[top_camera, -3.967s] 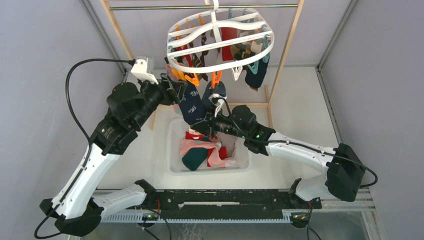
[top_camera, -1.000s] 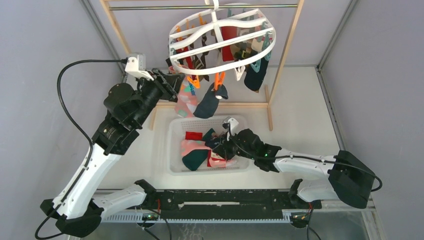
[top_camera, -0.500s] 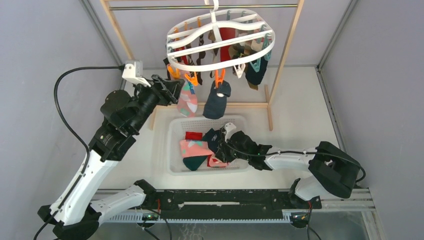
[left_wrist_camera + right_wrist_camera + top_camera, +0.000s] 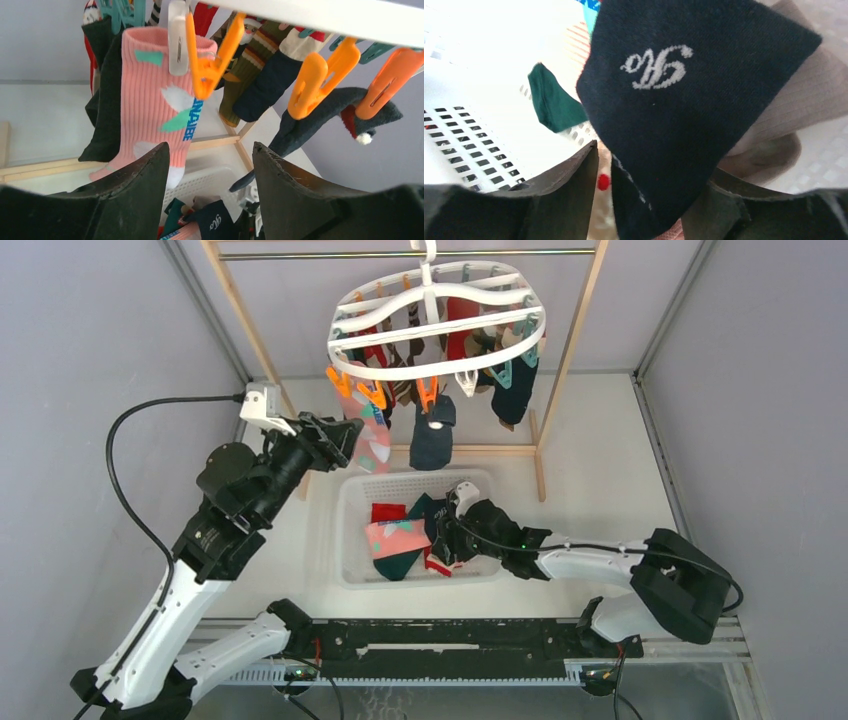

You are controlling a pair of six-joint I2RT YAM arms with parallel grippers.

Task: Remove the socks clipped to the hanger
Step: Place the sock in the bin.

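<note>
The white clip hanger [image 4: 436,330] hangs from the wooden rack [image 4: 570,350] at twelve o'clock above the surface [image 4: 600,460], with socks [image 4: 510,390] clipped round its ring. Among them are a salmon-pink patterned sock [image 4: 155,100] pinched by an orange clip [image 4: 212,60] and a navy sock [image 4: 432,440] at its three o'clock. We see the left gripper [image 4: 345,435] raised at ten o'clock of the white mesh basket [image 4: 350,540] — fingers spread and empty, just short of the pink sock. The right gripper [image 4: 440,535] is down in the basket, fingers parted — a loose navy monogrammed sock [image 4: 684,100] lies between them.
</note>
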